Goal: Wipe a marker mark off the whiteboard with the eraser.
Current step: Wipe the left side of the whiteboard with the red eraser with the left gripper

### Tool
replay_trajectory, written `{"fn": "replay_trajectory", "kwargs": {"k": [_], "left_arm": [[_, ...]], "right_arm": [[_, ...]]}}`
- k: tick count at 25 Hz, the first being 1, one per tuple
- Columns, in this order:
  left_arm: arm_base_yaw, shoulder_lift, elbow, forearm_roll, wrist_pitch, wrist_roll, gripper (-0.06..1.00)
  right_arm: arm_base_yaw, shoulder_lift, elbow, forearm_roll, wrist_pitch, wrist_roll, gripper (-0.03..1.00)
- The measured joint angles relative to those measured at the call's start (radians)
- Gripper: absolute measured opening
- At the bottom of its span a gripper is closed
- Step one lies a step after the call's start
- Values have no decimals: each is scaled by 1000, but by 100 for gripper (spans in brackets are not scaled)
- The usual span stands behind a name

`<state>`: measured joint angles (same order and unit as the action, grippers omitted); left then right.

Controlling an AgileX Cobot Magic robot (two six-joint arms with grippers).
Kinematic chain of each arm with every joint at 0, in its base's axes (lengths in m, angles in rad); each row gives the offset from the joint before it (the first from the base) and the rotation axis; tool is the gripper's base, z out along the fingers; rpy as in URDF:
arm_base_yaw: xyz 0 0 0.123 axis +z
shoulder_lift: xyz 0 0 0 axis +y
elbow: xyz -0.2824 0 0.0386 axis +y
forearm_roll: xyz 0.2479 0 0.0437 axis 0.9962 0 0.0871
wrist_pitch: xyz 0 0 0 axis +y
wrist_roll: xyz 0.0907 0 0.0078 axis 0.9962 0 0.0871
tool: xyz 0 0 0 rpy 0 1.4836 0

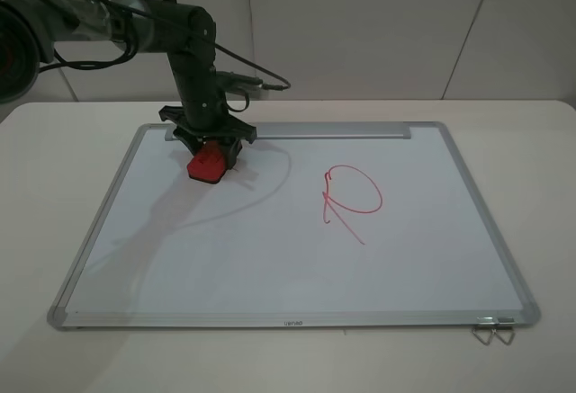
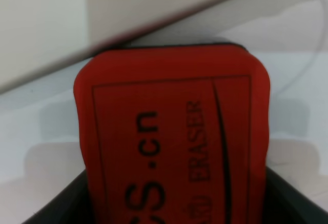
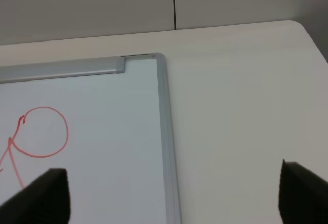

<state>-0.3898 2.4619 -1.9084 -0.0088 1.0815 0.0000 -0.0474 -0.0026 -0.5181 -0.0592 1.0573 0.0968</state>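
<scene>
The whiteboard (image 1: 225, 258) lies flat on the table, silver-framed. My left gripper (image 1: 212, 148) is shut on the red eraser (image 1: 208, 163) over the board's far left area, near the top frame. The eraser hangs tilted, low over the white surface; contact is unclear. In the left wrist view the eraser (image 2: 171, 147) fills the picture, black lettering facing the camera, with dark fingers (image 2: 56, 208) at its sides. A round Q-like marker mark shows in the head and right wrist views. My right gripper (image 3: 174, 193) stands open, facing the board's far right corner (image 3: 159, 57).
A red P-like loop with a long slanted stroke (image 1: 353, 197) is drawn right of the board's middle, also in the right wrist view (image 3: 43, 131). A silver bar strip (image 1: 333, 129) runs along the top frame. Wire clips (image 1: 493, 330) hang at the near right corner. Cream table (image 1: 540, 186) surrounds the board.
</scene>
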Motion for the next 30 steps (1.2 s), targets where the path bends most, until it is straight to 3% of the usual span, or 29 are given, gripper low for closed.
{"fn": "replay_trajectory", "kwargs": {"k": [10,19,25,30], "left_arm": [[1,-73,119,44,59,-26,58],[3,-203,382,56,-116,-33,58],[3,-197,373,18,-167,-25,58],[-8,-150,286,-2,-119,14,58]], "right_arm": [[0,0,0,0,0,0,72],[0,0,0,0,0,0,72],[0,0,0,0,0,0,72],[0,0,0,0,0,0,72]]}}
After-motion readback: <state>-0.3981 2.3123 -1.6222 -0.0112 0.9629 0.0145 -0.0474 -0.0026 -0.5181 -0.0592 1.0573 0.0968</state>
